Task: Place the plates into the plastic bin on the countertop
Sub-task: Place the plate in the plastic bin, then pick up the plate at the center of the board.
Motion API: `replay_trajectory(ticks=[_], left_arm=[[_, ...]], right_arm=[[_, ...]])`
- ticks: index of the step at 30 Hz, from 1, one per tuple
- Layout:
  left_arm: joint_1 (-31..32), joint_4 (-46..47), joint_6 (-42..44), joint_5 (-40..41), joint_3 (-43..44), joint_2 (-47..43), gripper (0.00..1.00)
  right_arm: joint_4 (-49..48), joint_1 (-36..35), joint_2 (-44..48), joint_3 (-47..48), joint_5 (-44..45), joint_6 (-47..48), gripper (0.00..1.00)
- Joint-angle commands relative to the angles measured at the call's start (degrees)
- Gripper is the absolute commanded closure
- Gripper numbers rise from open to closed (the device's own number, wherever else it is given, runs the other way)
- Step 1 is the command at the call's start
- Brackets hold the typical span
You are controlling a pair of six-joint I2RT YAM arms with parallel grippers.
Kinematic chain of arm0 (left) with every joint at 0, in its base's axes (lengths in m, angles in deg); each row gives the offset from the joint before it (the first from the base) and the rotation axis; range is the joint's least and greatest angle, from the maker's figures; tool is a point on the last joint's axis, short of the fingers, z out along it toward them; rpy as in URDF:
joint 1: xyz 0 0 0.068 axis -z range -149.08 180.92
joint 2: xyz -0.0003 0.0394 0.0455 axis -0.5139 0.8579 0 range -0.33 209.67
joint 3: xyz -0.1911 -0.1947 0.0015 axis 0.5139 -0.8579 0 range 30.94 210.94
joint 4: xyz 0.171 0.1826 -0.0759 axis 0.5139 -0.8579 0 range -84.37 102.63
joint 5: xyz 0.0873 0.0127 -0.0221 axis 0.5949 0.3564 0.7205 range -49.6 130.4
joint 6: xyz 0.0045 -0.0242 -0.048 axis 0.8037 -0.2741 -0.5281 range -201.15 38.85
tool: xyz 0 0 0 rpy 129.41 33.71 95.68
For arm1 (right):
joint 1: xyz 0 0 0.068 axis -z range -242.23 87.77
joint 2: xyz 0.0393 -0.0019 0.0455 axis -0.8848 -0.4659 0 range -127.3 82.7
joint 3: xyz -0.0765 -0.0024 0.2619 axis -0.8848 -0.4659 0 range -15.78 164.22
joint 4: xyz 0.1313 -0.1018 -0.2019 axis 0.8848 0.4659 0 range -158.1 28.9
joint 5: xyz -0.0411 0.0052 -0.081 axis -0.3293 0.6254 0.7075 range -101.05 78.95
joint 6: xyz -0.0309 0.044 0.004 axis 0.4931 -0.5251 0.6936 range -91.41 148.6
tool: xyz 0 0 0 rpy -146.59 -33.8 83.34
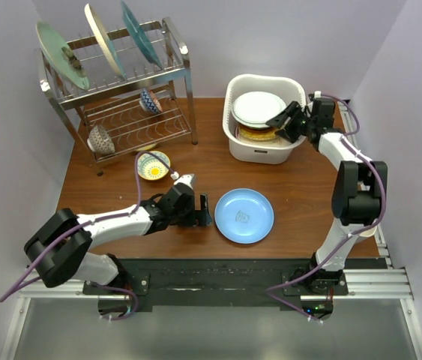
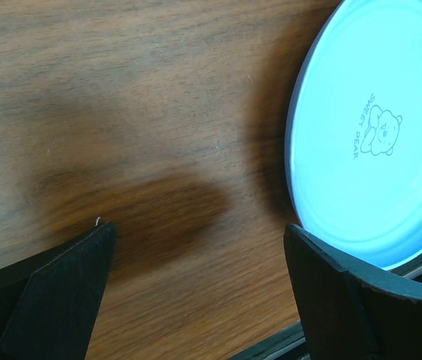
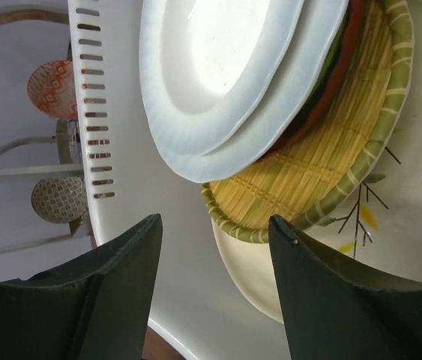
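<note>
Blue plate (image 1: 244, 215) flat on wooden table (image 1: 121, 196), near centre, just right of left gripper (image 1: 204, 211). Round, so no long axis; rim close beside one fingertip. Left fingers spread wide, empty. Left arm nearer.

Right gripper (image 3: 214, 221) over white plastic bin (image 1: 259, 154), far right, fingers apart, holding nothing.

Bin holds stack: glossy white plate (image 1: 259, 107) over yellow woven-look plate (image 3: 330, 165). Blue plate smooth, thin-rimmed, probably slippery.

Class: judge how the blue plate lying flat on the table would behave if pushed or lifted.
The blue plate looks rigid and glossy, so probably slippery. Lying flat on the smooth table, it would likely slide, not tip.
</note>
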Motion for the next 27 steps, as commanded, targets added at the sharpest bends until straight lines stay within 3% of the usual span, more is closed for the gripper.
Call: replay_trajectory(ticks=[1, 11, 16, 27], left_arm=[[0.5, -1.3, 0.9, 2.6, 2.0, -2.4, 0.02], [0.3, -1.0, -1.7, 8.6, -0.6, -11.0, 0.02], [0.4, 4.2, -1.4, 5.5, -2.6, -12.4, 0.01], [0.5, 11.6, -1.6, -0.3, -2.8, -5.1, 0.02]], right_arm=[[4.9, 1.8, 8.3, -2.2, 1.3, 1.8, 0.37], [10.4, 1.9, 22.1, -6.3, -1.2, 6.5, 0.36], [12.8, 1.8, 28.0, -14.9, -3.2, 8.9, 0.36], [10.4, 1.6, 39.5, -41.9, -5.4, 9.7, 0.37]])
